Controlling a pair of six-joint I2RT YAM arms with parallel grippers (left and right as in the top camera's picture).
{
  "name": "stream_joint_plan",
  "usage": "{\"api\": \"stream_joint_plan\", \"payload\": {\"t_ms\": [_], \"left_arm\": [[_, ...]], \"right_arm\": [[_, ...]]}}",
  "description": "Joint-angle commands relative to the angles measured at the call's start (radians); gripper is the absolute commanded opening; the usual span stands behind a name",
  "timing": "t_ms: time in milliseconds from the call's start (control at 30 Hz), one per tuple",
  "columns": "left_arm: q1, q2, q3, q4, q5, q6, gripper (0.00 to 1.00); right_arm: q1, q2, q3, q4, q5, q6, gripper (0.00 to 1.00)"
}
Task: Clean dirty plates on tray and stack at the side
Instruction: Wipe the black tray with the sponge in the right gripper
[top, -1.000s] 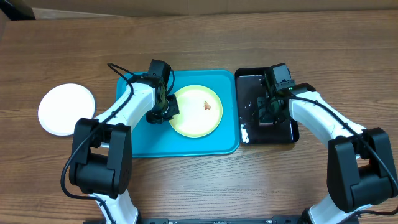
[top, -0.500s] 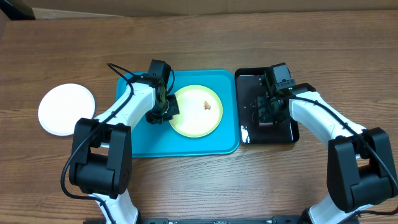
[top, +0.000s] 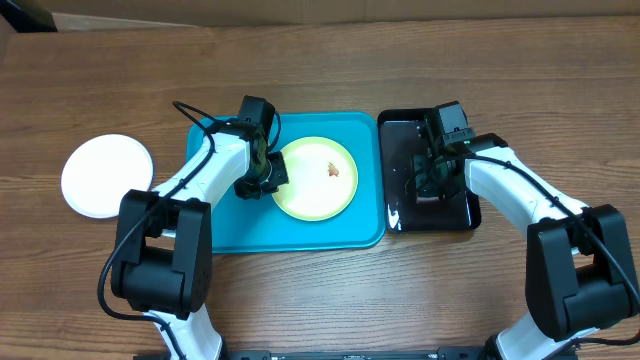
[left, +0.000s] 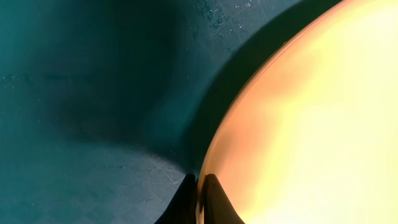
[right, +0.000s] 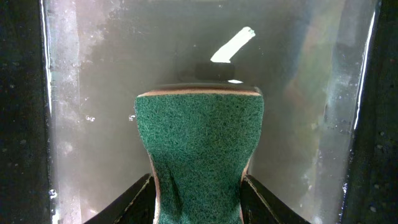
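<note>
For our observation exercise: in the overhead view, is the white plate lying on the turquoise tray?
No, the white plate lies on the wooden table left of the tray, apart from it.

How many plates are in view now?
2. A white plate sits on the table left of the tray; a yellow-green plate lies in the tray, its rim pinched by the left gripper. Another could be hidden underneath either.

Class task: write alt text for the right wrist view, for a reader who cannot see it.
The right gripper pinches a green sponge at its lower end, squeezing it narrower there. Behind it is the wet, glossy floor of a black tray.
</note>
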Motion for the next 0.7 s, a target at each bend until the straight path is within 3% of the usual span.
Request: {"api": "stream_joint_plan", "payload": {"t_ms": [0, 300, 667], "left_arm": [[-0.001, 0.018, -0.027, -0.003, -0.008, -0.021, 0.04], [-0.001, 0.018, -0.027, -0.003, -0.007, -0.021, 0.04], [-0.001, 0.018, -0.027, -0.003, -0.007, -0.021, 0.04]], "right_arm": [[0.004, 0.01, -0.003, 0.002, -0.001, 0.001, 0.46], [0.004, 0.01, -0.046, 0.046, -0.001, 0.0, 0.45], [0.004, 0.01, -0.044, 0.058, -0.001, 0.0, 0.27]]}}
